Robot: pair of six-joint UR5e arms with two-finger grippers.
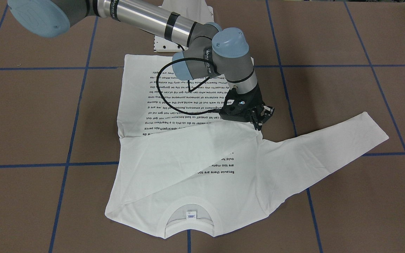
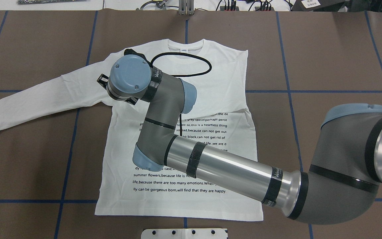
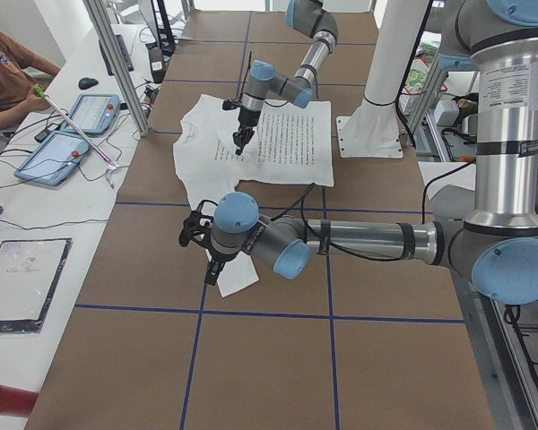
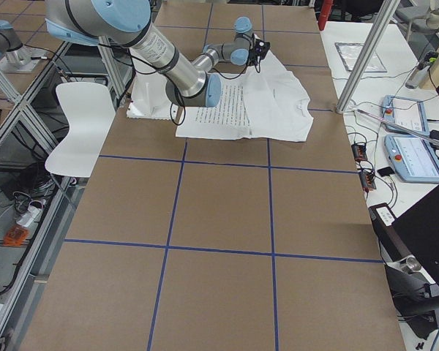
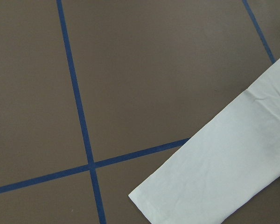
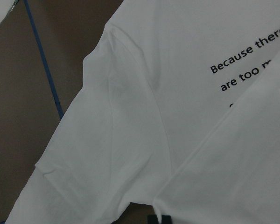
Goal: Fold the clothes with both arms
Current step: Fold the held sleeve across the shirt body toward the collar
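**Right end effector low at the far armpit, one sleeve folded in**

Right end effector (image 1: 261, 121) of mine reaches across the white T-shirt (image 1: 142, 105) and sits low at the armpit on my left side. Its tips are right at the end of the right sleeve (image 1: 188, 151). That sleeve lies folded diagonally over the chest and hides part of the printed lines. In my right wrist view the sleeve's edge runs up to the dark tips, and they are pinching the cloth.

My left end effector (image 3: 197, 235) hangs above the surface (image 1: 346, 218), just beside the cuff (image 5: 214, 177) of the left sleeve (image 1: 329, 144). Only the side view shows it, and it is open.

The T-shirt lies flat on the surface, print up. Its hem is toward my base, and the collar (image 1: 188, 232) and neck label (image 1: 191, 215) are at the far side.

I judge the fold to be at an early stage. One sleeve is in. The left sleeve is stretched out sideways, well clear of the body, and the body lies at full length. What is left is to bring the left sleeve across the chest, probably work for my left arm, given where it hangs. After that the body needs folding hem to collar, likely with both arms.
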